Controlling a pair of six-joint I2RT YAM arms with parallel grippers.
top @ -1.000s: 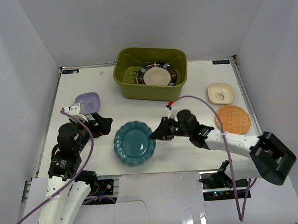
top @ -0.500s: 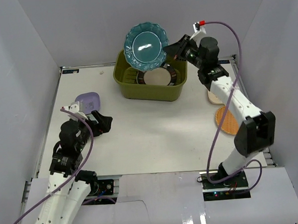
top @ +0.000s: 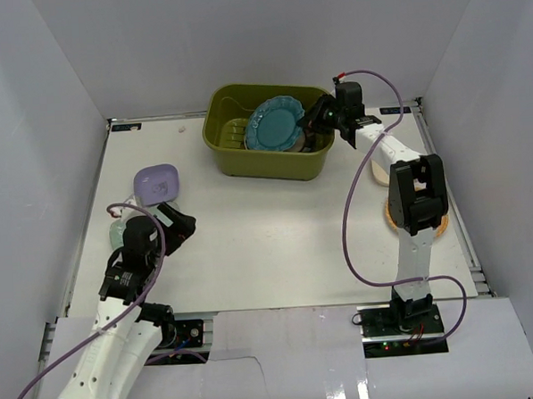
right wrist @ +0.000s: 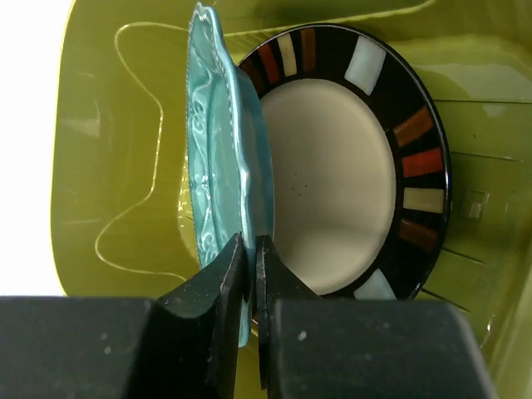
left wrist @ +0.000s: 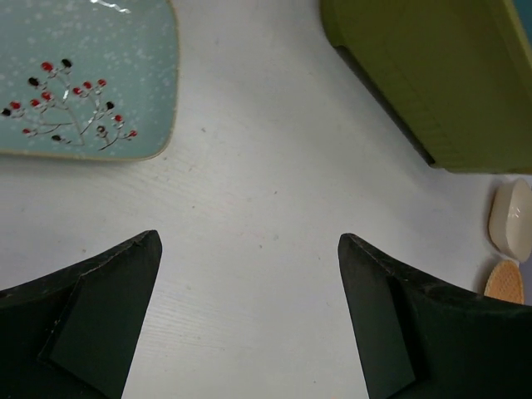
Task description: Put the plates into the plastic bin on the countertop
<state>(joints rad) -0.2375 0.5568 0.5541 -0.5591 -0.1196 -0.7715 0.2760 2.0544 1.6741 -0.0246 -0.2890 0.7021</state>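
Right end effector (right wrist: 249,249) is clamped on the teal plate (right wrist: 223,158), tilted on edge inside the green bin (right wrist: 108,166) over the black-rimmed plate (right wrist: 332,199). Left end effector (left wrist: 248,241) hangs wide apart above the worktop (left wrist: 249,158), mint plate (left wrist: 79,79) nearby.

White worktop (top: 268,226), five things on it.
Olive bin (top: 263,164) at the back; lavender plate (top: 156,181) and mint plate (left wrist: 75,75) left, cream plate (left wrist: 511,220) and orange plate (left wrist: 504,283) right.
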